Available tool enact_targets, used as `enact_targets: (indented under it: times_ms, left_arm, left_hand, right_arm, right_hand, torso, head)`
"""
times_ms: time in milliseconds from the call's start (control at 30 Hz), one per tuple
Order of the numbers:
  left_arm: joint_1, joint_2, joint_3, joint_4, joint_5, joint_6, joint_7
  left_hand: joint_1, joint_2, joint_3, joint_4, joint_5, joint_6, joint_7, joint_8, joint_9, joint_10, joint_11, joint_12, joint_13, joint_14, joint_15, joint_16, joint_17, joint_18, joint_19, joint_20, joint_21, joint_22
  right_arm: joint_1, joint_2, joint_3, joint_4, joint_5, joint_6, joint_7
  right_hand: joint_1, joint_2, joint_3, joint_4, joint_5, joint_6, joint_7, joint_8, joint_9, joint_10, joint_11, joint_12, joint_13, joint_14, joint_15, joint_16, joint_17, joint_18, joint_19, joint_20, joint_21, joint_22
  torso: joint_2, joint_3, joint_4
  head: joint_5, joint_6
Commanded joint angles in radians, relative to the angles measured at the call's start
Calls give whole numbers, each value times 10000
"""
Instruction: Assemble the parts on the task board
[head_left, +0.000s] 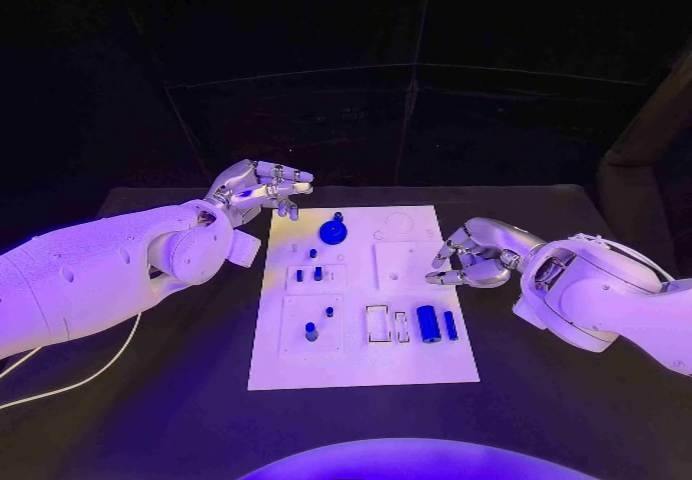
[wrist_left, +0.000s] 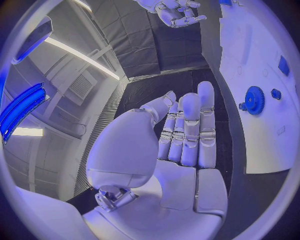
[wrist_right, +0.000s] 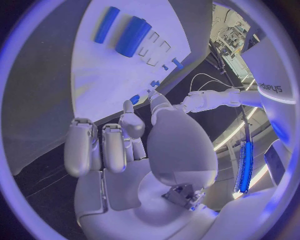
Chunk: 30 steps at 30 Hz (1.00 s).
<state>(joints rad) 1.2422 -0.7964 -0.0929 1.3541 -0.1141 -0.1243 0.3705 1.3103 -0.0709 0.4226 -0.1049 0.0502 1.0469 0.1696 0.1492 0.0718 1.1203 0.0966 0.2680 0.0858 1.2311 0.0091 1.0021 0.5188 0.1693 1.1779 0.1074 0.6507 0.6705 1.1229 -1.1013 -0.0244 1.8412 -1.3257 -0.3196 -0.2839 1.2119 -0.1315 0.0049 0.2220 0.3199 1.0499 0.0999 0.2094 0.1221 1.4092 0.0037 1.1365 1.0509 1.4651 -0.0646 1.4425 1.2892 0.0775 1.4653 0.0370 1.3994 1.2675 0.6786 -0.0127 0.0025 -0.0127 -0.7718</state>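
Observation:
The white task board (head_left: 361, 345) lies in the middle of the black table. A blue gear (head_left: 333, 232) stands near its far end, also seen in the left wrist view (wrist_left: 254, 100). A blue cylinder (head_left: 428, 323) and a thin blue bar (head_left: 450, 323) lie near the board's right edge, and show again as the cylinder (wrist_right: 132, 36) and the bar (wrist_right: 106, 24). Small blue pegs (head_left: 309, 274) stand left of centre. My left hand (head_left: 260, 188) hovers by the board's far left corner, fingers straight, holding nothing. My right hand (head_left: 469, 262) sits at the board's right edge, fingers half curled and apart, empty.
Two more small blue parts (head_left: 312, 330) sit in the board's near left block. Empty rectangular slots (head_left: 387, 323) lie beside the cylinder. A white cable (head_left: 72, 385) trails over the table at the left. Black table (head_left: 577, 420) surrounds the board.

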Motion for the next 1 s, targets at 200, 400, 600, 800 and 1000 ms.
enact_targets:
  times_ms: [200,400,600,800,1000]
  left_arm:
    - [11,-61,-2,63,39,80,46]
    - [11,-91,-10,74,39,80,48]
    - [10,-117,-15,67,39,78,48]
    - [10,-132,-17,53,39,82,51]
    - [9,-139,-18,42,39,88,45]
  left_hand:
    - [23,54,-69,10,-6,-77,11,49,-9,-64,-17,52,14,-51,12,-28,-17,131,-26,23,-65,-16]
    - [23,54,-69,10,-6,-77,11,49,-9,-64,-17,52,14,-51,12,-28,-17,131,-26,23,-65,-16]
    - [18,57,-73,13,-7,-77,12,53,-9,-66,-16,57,15,-52,12,-26,-19,131,-25,24,-66,-17]
    - [18,57,-73,13,-7,-77,12,53,-9,-66,-16,57,15,-52,12,-26,-19,131,-25,24,-66,-17]
    - [18,57,-73,13,-7,-77,12,53,-9,-66,-16,57,15,-52,12,-26,-19,131,-25,24,-66,-17]
  right_arm:
    - [-132,-317,-36,366,-306,867,-2143]
    - [-298,-242,-107,507,-419,1130,-2600]
    - [-504,-88,-147,620,-468,1156,-2696]
    - [-630,35,-159,685,-582,1230,-2708]
    - [-719,135,-162,724,-753,1134,-2718]
  right_hand:
    - [40,169,-875,606,-220,-168,-67,347,256,-101,79,1086,1454,644,25,175,314,-187,99,46,127,212]
    - [35,232,-1223,662,-237,-241,-70,496,381,89,78,1566,2085,674,29,285,538,-204,125,51,175,299]
    - [80,203,-1336,658,-260,-287,-65,538,423,108,83,1644,2203,691,33,339,649,-219,148,55,216,372]
    - [105,191,-1457,671,-330,-316,-66,602,478,225,85,1890,2505,708,39,392,756,-233,170,60,258,444]
    - [114,214,-1553,679,-347,-357,-66,663,535,364,87,2164,2827,722,41,442,856,-235,172,63,270,463]
  torso:
    - [-13,9,-86]
    - [-12,2,-71]
    - [-14,1,-80]
    - [-5,-1,-86]
    - [-6,1,-71]
  head:
    - [-113,-41]
    - [-137,-57]
    - [-124,-76]
    - [-124,-97]
    - [-133,-113]
